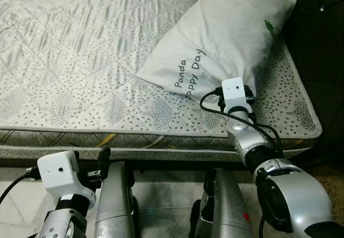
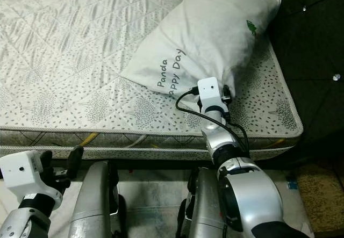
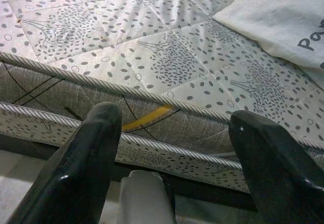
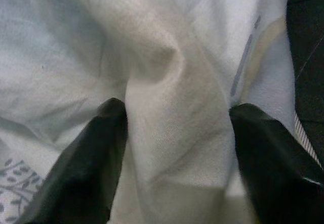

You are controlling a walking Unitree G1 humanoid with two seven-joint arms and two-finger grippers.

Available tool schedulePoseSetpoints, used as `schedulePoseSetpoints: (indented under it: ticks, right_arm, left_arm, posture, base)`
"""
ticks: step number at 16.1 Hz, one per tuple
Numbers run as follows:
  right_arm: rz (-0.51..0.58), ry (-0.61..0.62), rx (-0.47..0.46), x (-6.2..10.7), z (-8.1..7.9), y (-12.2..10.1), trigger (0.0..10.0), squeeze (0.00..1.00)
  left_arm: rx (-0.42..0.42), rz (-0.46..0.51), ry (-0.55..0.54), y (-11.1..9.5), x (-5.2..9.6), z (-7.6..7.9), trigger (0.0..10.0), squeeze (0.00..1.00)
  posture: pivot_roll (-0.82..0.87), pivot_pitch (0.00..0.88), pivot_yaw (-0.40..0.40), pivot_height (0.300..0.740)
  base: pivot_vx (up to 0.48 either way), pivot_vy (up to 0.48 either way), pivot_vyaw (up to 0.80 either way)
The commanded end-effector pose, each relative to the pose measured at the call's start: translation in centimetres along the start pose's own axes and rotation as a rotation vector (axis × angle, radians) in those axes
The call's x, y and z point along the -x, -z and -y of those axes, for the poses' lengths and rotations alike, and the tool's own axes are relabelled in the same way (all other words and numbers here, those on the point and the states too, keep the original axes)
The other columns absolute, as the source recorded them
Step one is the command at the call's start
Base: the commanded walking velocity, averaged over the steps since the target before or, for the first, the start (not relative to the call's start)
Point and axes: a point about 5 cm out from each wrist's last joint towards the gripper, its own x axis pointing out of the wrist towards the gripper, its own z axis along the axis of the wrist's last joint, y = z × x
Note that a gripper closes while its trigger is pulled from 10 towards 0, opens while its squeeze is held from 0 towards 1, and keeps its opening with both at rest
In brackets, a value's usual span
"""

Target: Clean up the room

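Note:
A white pillow (image 1: 226,39) printed "Panda Happy Day" lies slanted on the right half of the quilted mattress (image 1: 75,60). My right gripper (image 4: 174,128) reaches over the bed's front edge to the pillow's near corner. Its fingers stand open, with a bunched fold of the pillowcase (image 4: 167,82) between them. In the eye views its white wrist camera box (image 1: 234,90) covers the fingertips. My left gripper (image 3: 172,128) hangs low in front of the mattress side, open and holding nothing.
The mattress front edge (image 1: 161,136) runs across in front of me, with a yellow strap (image 3: 147,119) on its side. My silver legs (image 1: 115,200) stand on pale floor close to the bed. Dark space (image 1: 317,44) lies right of the bed.

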Motion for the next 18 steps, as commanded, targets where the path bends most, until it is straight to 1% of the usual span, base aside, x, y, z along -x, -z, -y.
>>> schedulePoseSetpoints:
  ticks: [1, 7, 12, 14, 16, 18]
  right_arm:
    - [-0.078, 0.004, -0.001, 0.2, 0.6, 1.8, 0.0, 0.00]
    - [-0.102, -0.036, -0.036, 0.3, 0.3, 2.3, 0.0, 0.00]
    - [-0.153, -0.043, -0.112, 0.5, 0.7, 3.3, 0.0, 0.00]
    - [-0.180, -0.048, -0.167, 0.5, 0.8, 3.6, 0.0, 0.00]
    - [-0.170, -0.052, -0.189, 0.2, 1.4, 3.1, 0.0, 0.00]
    - [-0.156, -0.031, -0.202, -0.3, 2.6, 2.6, 0.0, 0.00]
  left_arm:
    - [-0.007, -0.011, -0.014, 0.0, 0.3, -0.3, 10.0, 0.00]
    - [-0.004, -0.001, -0.007, -0.1, -0.2, -0.1, 10.0, 0.00]
    - [-0.001, 0.006, 0.002, -0.1, -0.5, 0.1, 10.0, 0.00]
    - [-0.002, 0.009, 0.001, -0.1, -0.5, 0.0, 10.0, 0.00]
    - [-0.004, 0.015, -0.003, -0.2, -0.7, -0.1, 10.0, 0.00]
    - [-0.003, 0.018, -0.004, -0.2, -0.9, -0.1, 10.0, 0.00]
  posture:
    - [0.26, 0.304, -0.065, 0.557]
    - [0.25, 0.284, -0.064, 0.557]
    - [0.25, 0.274, -0.063, 0.557]
    - [0.25, 0.269, -0.066, 0.557]
    - [0.24, 0.263, -0.069, 0.557]
    - [0.24, 0.256, -0.071, 0.557]
  base:
    - [0.000, 0.000, 0.00]
    - [0.000, 0.000, 0.00]
    - [0.000, 0.000, 0.00]
    - [0.000, 0.000, 0.00]
    - [0.000, 0.000, 0.00]
    - [0.000, 0.000, 0.00]
